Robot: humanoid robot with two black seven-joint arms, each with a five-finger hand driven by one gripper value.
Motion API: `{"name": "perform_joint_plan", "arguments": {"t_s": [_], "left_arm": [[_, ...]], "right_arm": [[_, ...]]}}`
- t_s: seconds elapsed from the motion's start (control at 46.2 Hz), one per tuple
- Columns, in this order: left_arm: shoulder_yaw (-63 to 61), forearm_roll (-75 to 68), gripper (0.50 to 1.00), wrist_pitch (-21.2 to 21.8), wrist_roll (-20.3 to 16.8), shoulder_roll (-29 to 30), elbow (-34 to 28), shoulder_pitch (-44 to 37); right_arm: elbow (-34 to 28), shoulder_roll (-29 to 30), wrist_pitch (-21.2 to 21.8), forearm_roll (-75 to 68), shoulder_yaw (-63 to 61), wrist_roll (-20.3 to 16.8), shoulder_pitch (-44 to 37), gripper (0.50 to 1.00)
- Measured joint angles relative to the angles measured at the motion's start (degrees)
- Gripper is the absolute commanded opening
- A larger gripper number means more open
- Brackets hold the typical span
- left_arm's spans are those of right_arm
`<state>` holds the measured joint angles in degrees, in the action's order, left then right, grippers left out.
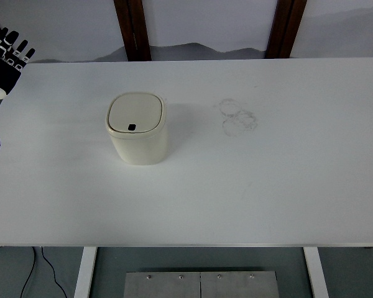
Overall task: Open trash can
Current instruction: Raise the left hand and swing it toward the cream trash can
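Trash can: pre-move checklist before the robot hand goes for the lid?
1. Trash can upright on the table: ok.
2. Lid shut, dark button facing up and unobstructed: ok.
3. Left robot hand in view, at the table's far left corner, fingers spread, holding nothing: ok.
4. Table between that hand and the can free of objects: ok.
5. Right hand position: cannot tell, out of view.
6. Faint ring marks right of the can, flat stains only, no obstacle: ok.
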<state>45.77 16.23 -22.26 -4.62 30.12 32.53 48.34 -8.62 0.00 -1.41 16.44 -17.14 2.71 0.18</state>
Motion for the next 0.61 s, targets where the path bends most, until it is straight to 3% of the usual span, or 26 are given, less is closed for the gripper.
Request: {"name": "perform_joint_plan", "arguments": {"t_s": [0.217,0.606], "left_arm": [[-9.71,-2.71,1.000,1.16,-0.02,3.75,6.57,5.48],[-35.94,-7.90,1.000,0.98,0.28,7.55,16.11,23.35]], "right_arm": [[-0.01,0.00,0.00,0.00,0.00,0.01,-0.01,0.991],[0.00,0.01,0.00,0.00,-0.02,0.02,0.01,0.991]]}}
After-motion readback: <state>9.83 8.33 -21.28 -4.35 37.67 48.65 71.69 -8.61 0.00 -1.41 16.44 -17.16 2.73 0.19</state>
